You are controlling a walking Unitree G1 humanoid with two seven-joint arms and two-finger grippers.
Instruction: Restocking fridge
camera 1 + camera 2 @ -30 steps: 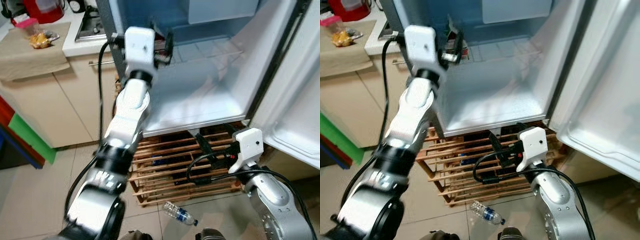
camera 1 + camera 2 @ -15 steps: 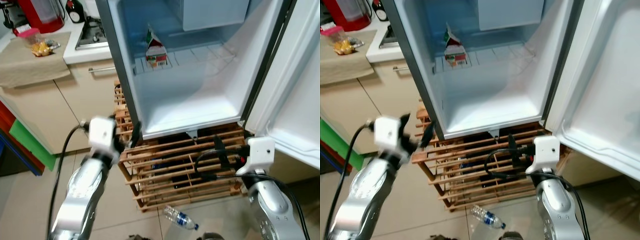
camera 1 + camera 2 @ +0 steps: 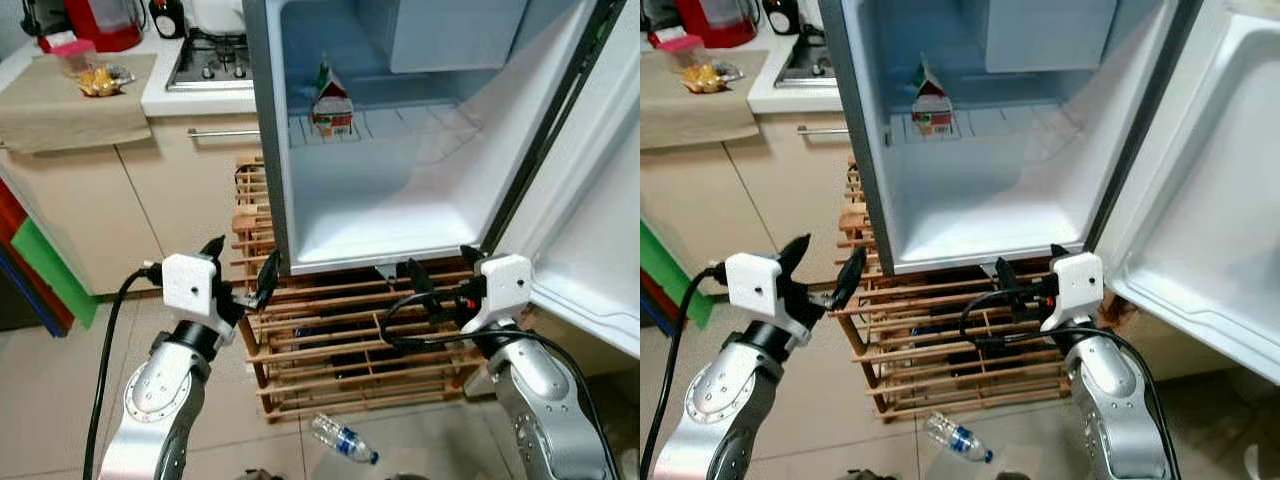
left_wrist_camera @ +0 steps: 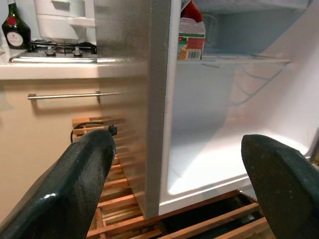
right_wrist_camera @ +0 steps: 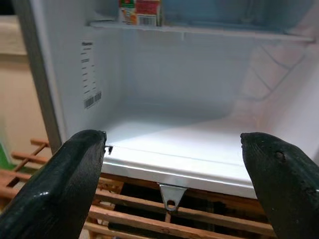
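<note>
1. One carton [image 3: 331,103], upright, long axis vertical, gabled top up, on the wire shelf [image 3: 400,122] inside the fridge [image 3: 400,215], near its left wall.
2. One bottle [image 3: 343,440] lying flat on the floor [image 3: 50,400] below the fridge, in front of the wooden rack [image 3: 330,340].
3. Left gripper [image 3: 240,275] low, outside the fridge's left edge, fingers spread wide, holding nothing.
4. Right gripper [image 3: 440,275] below the fridge's front lip, fingers apart, holding nothing.
</note>
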